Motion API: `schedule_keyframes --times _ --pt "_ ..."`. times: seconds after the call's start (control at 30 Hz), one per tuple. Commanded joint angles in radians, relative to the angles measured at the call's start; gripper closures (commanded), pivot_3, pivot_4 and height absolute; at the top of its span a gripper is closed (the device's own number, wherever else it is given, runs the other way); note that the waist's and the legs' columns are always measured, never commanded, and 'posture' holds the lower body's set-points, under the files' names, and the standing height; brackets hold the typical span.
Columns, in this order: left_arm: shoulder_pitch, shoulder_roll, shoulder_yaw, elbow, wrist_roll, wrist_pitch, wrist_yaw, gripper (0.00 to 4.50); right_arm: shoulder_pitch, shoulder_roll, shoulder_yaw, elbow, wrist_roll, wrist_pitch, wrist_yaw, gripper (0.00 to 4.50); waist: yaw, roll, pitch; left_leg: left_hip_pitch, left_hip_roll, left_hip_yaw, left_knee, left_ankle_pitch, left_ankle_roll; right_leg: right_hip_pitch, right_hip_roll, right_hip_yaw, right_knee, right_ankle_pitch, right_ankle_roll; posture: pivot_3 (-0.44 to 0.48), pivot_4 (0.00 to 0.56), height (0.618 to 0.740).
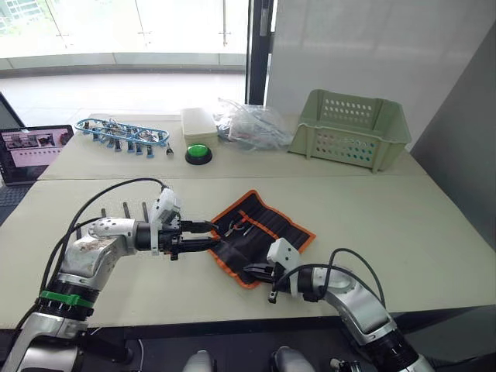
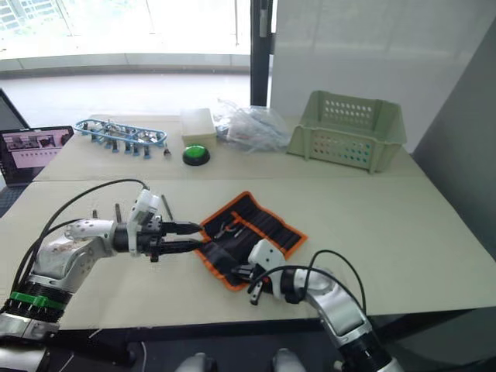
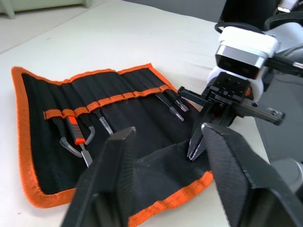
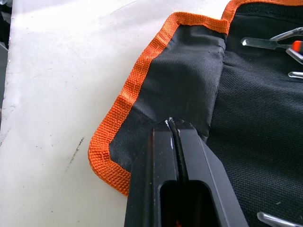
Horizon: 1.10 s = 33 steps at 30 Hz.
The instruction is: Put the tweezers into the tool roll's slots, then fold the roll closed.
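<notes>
Right wrist view: the right gripper (image 4: 176,130) has its jaws pressed together on the black fabric of the tool roll (image 4: 255,118), a flat black pouch with orange woven edging, close to the roll's near corner.
Why pinched: this grip looks meant to hold the roll steady for the loading.
Left gripper (image 3: 165,156): jaws wide, in the air above the roll's left edge, gripping nothing.
Tweezers (image 3: 166,102): thin silver pointed metal pieces tucked under the orange strip of the slots (image 3: 109,100), with one orange-handled tool beside them; their exact count is hard to tell.
Tool roll on the desk (image 1: 387,209): open and flat, between the two grippers.
Beyond the roll: a pale green plastic basket (image 1: 353,128) and a round green button (image 1: 198,153), well apart from it.
Stage: loading seems still under way, folding not begun.
</notes>
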Motion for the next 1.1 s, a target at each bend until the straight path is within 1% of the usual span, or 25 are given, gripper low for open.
schedule_keyframes --times 0.03,0.07,0.1,0.13,0.23,0.33,0.53,0.7,0.77,0.9,1.1 --pt "0.005 -0.096 0.015 -0.057 0.069 0.011 0.195 3.64 -0.007 -0.007 -0.008 0.017 0.001 0.021 0.001 4.50 0.002 0.000 0.000 0.000 0.000 0.000 0.000 0.000 0.000 0.000 0.000 0.000 0.000 0.000 0.000 0.000 0.150 0.725" --pt "0.010 -0.127 0.015 -0.061 0.092 0.008 0.244 4.00 -0.009 -0.008 -0.009 0.020 0.001 0.021 0.002 4.50 0.004 0.000 0.000 0.000 0.000 0.000 0.000 0.000 0.000 0.000 0.000 0.000 0.000 0.000 0.000 0.000 0.150 0.725" --pt "0.018 -0.143 0.012 -0.067 0.109 0.008 0.265 4.30 -0.009 -0.009 -0.009 0.020 0.002 0.022 0.004 4.50 0.004 0.000 0.000 0.000 0.000 0.000 0.000 0.000 0.000 0.000 0.000 0.000 0.000 0.000 0.000 0.000 0.150 0.725" --pt "0.027 -0.155 0.008 -0.069 0.129 0.003 0.283 4.45 -0.009 -0.011 -0.009 0.018 0.004 0.025 0.006 4.50 0.004 0.000 0.000 0.000 -0.001 0.000 0.000 0.000 0.000 0.000 0.000 0.000 0.000 0.001 0.000 0.000 0.150 0.725" --pt "0.072 -0.167 -0.015 -0.083 0.178 -0.016 0.296 4.45 -0.004 -0.019 -0.006 0.005 0.009 0.029 0.020 4.50 0.000 0.000 0.000 0.000 -0.001 0.000 0.000 0.000 0.000 0.000 0.000 0.001 0.000 0.001 0.000 0.000 0.150 0.725" --pt "0.108 -0.180 -0.024 -0.029 0.219 -0.049 0.299 4.45 -0.002 -0.030 -0.013 -0.015 0.021 0.041 0.033 4.50 0.002 0.000 0.000 0.000 -0.001 0.000 0.000 0.000 0.000 0.000 0.000 0.001 -0.001 0.001 0.000 0.000 0.150 0.725" --pt "0.130 -0.197 -0.061 0.065 0.306 -0.134 0.292 4.45 -0.013 -0.052 -0.037 -0.058 0.064 0.074 0.057 4.50 0.009 0.000 0.000 0.001 -0.001 0.000 0.000 0.000 0.000 0.001 -0.001 0.001 -0.002 0.001 0.000 0.000 0.150 0.725" --pt "0.137 -0.208 -0.065 0.095 0.326 -0.172 0.279 4.45 -0.091 0.019 -0.113 -0.092 0.178 0.155 0.027 4.50 0.007 0.001 0.000 0.002 -0.001 0.000 0.000 0.000 0.000 0.002 -0.001 0.001 -0.001 0.001 0.000 0.000 0.150 0.725" --pt "0.139 -0.200 -0.067 0.111 0.343 -0.192 0.270 4.45 -0.135 0.047 -0.101 -0.061 0.158 0.155 0.009 4.50 0.008 0.001 -0.001 0.002 -0.001 0.000 0.000 0.000 0.000 0.002 -0.001 0.001 -0.001 0.002 -0.001 0.000 0.150 0.725" --pt "0.132 -0.201 -0.063 0.132 0.350 -0.205 0.263 4.45 -0.206 0.086 -0.052 0.056 0.075 0.113 -0.034 4.50 0.008 0.002 -0.002 0.003 -0.001 0.000 0.000 0.000 0.000 0.002 -0.001 0.001 -0.001 0.002 -0.001 0.000 0.150 0.725" --pt "0.122 -0.201 -0.052 0.143 0.353 -0.217 0.262 4.45 -0.234 0.119 0.001 0.190 -0.003 0.055 -0.048 4.50 0.007 0.002 -0.002 0.002 -0.001 0.000 0.000 0.000 0.000 0.002 -0.001 0.001 -0.001 0.002 -0.001 0.000 0.150 0.725"
